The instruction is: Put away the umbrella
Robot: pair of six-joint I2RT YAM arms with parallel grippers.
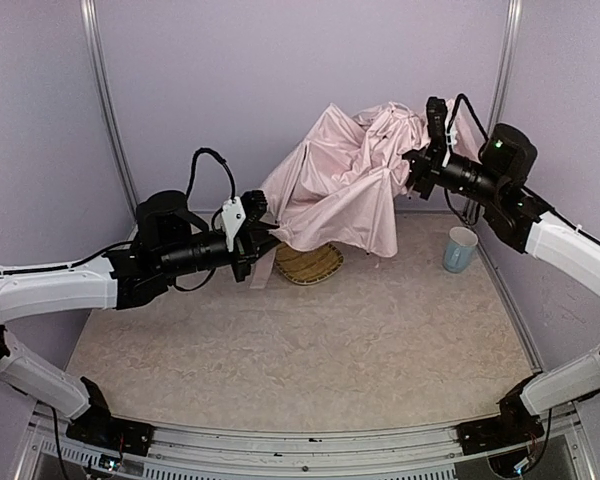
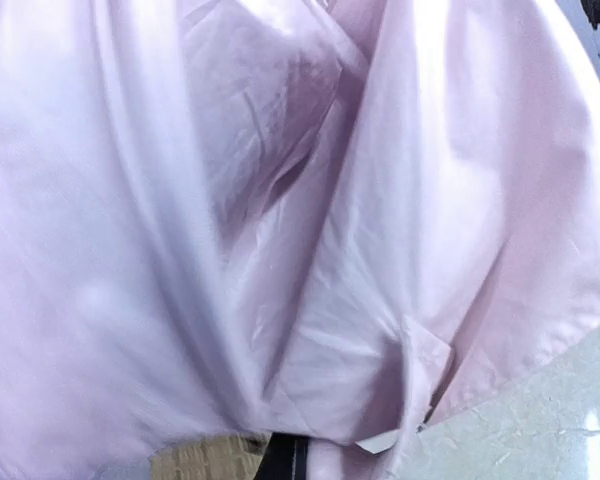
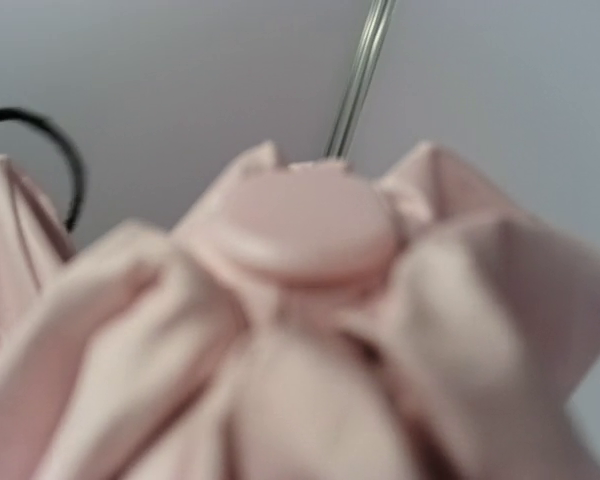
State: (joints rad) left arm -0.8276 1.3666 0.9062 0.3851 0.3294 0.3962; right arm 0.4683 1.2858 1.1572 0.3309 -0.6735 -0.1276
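Observation:
The umbrella [image 1: 340, 185] hangs half collapsed above the back of the table, its pale pink canopy draped in loose folds. My left gripper [image 1: 263, 236] is shut at the canopy's lower left end, where a pink strap [image 1: 263, 268] dangles. In the left wrist view the canopy [image 2: 280, 200] fills the frame and hides most of the fingers. My right gripper [image 1: 417, 168] grips the umbrella's upper right end. In the right wrist view bunched fabric [image 3: 300, 380] covers the fingers, and the round pink top cap [image 3: 305, 225] sits just beyond them.
A woven bamboo tray [image 1: 310, 263] lies on the table under the hanging canopy, and its edge shows in the left wrist view [image 2: 205, 460]. A pale blue cup [image 1: 460, 248] stands at the right by the wall. Metal posts run up the back walls.

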